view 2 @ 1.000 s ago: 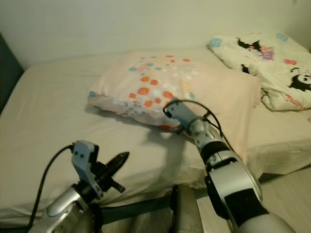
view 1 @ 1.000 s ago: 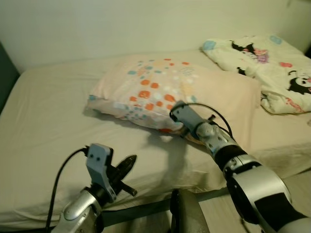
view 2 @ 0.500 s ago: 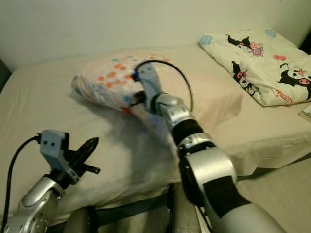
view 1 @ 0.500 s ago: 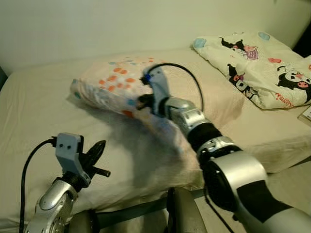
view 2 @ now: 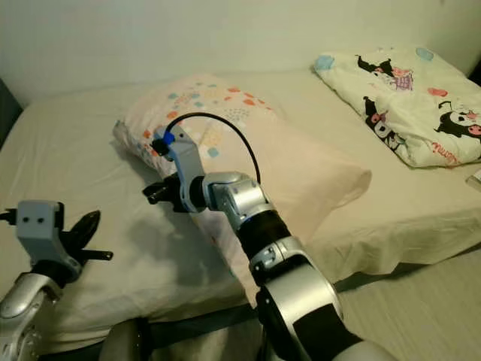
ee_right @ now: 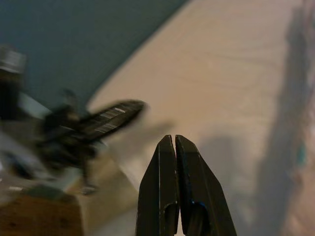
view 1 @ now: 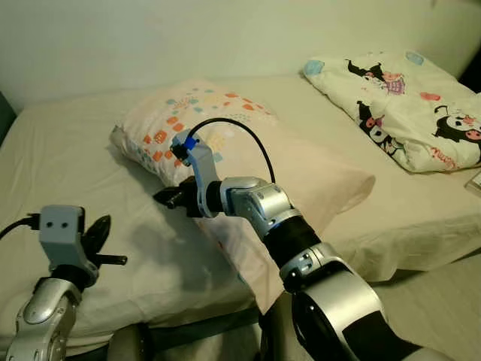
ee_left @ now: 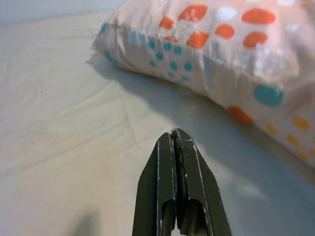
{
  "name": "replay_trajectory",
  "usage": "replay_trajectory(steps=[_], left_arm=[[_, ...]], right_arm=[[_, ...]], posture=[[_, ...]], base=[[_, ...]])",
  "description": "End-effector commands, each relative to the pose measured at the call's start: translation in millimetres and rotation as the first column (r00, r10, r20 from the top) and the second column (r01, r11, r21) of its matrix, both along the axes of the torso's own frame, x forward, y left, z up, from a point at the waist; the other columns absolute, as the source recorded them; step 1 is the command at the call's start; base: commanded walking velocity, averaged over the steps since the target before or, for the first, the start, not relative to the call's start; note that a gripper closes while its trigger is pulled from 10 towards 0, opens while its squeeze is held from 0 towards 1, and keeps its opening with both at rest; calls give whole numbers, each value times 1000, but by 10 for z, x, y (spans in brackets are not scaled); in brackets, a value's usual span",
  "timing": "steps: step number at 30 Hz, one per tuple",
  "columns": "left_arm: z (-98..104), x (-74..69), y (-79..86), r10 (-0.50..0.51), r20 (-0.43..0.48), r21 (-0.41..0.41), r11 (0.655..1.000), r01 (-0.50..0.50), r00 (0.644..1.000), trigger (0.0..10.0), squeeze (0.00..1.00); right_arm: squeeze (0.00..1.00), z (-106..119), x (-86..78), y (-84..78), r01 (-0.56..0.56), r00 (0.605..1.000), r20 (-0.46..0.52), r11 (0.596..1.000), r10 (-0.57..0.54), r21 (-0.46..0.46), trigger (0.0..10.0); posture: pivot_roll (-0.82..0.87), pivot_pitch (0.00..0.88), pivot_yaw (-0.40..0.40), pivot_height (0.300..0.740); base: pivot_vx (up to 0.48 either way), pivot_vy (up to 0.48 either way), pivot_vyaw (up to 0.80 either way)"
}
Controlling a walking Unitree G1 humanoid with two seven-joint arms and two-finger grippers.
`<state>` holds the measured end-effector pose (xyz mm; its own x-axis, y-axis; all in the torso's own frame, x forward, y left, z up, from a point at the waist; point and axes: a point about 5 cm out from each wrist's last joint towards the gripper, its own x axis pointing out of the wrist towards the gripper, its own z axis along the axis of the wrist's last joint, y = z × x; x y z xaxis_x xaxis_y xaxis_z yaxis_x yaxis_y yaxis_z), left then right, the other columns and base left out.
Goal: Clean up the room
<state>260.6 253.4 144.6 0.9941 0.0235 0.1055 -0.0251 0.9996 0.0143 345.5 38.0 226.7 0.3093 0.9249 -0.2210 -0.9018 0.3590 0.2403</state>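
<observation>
A peach pillow (view 1: 301, 162) with orange and teal dots lies slantwise on the bed (view 1: 68, 150), its dotted end towards the wall. My right arm reaches leftwards across the pillow's front edge. My right gripper (view 1: 163, 198) is shut on nothing, with its tips just past the pillow, above the sheet. In the right wrist view the fingers (ee_right: 158, 162) are pressed together. Low at the left, my left gripper (view 1: 100, 226) hangs over the sheet, shut and empty, well short of the pillow (ee_left: 236, 54).
A white quilt (view 1: 406, 105) printed with black cartoon figures lies at the bed's far right. A dark panel (view 1: 4, 113) borders the bed on the left. The wall runs behind the bed. Bare floor (view 1: 451, 301) shows at the lower right.
My right arm swung the pillow up and to the left, then came off it; the pillow now lies slantwise. The camera has shifted, and the left gripper sits further left in the picture.
</observation>
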Motion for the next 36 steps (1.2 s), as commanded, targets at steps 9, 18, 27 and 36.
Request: replay_trajectory(steps=[9, 18, 27, 36], left_arm=[[-258, 59, -24, 45, -142, 10, 999, -44, 989, 10000, 24], [-435, 255, -412, -126, -145, -384, 921, 62, 981, 10000, 1000], [-519, 497, -706, -271, -72, -646, 746, 162, 960, 10000, 1000], [-506, 518, -1077, -427, 38, -741, 594, 312, 904, 10000, 1000]], right_arm=[[0, 178, 505, -773, 470, 816, 400, 882, -418, -37, 10000], [0, 21, 680, -2085, 895, 403, 468, 444, -786, -25, 10000], [1000, -69, 630, -2587, 938, 303, 308, 339, -902, 72, 10000], [1000, -81, 467, -2323, 720, 647, 347, 694, -679, 15, 10000]], posture=[[-40, 171, -77, 556], [-47, 178, -67, 556], [-57, 194, -59, 556], [-77, 198, -53, 556]], base=[[0, 0, 0], [0, 0, 0], [0, 0, 0], [0, 0, 0]])
